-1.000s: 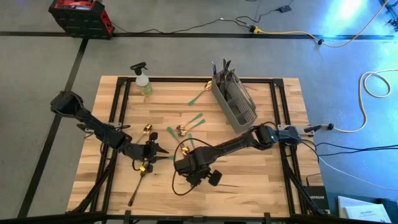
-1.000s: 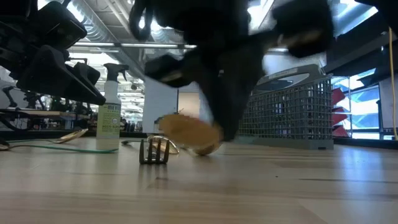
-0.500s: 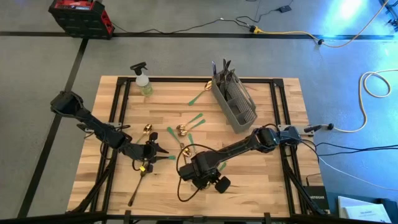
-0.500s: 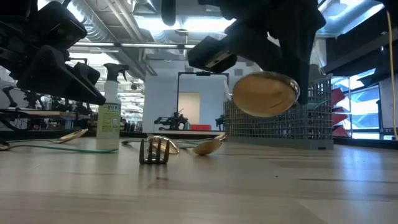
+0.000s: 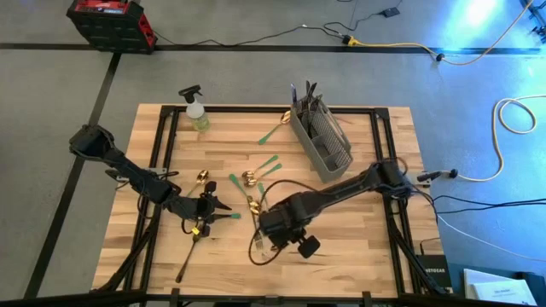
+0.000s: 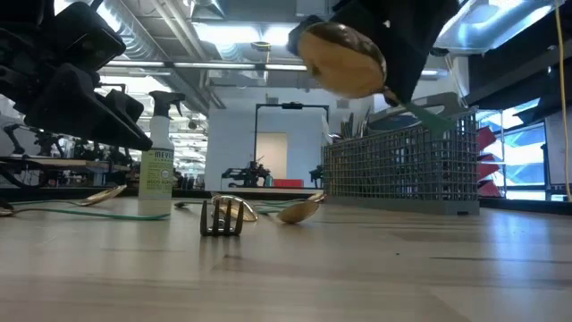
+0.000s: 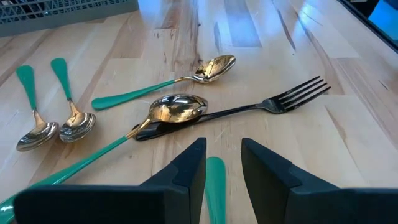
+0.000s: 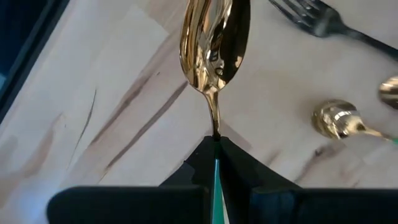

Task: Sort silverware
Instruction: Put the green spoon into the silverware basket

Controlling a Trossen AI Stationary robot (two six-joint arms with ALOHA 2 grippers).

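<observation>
Green-handled spoon with gold bowl [image 8: 214, 40]: pinched by its handle between the pressed-together fingers of the right gripper [image 8: 215, 146], lifted clear of the table [image 5: 375, 256] over the near middle; bowl visible high in the low view [image 6: 341, 60]

Second green handle [image 7: 215, 186]: lying on the table below the fingers of the left gripper [image 7: 217, 163], which are narrowly parted above it, left of centre [image 5: 212, 207]

Loose silverware ahead of the left gripper: a green-handled gold spoon [image 7: 177, 109] resting across a dark fork [image 7: 280, 101]; another green-handled spoon [image 7: 211, 66] just beyond; a pair of green-handled spoons [image 7: 53, 124] side by side

Further pieces: a green-handled piece [image 5: 271, 132] near the far edge, beside the caddy; a dark-handled piece [image 5: 185, 260] near the front left

Grey mesh caddy [image 5: 322, 141]: far right of centre, several pieces of cutlery standing in its far end

Spray bottle [image 5: 195, 109]: upright at the far left
</observation>
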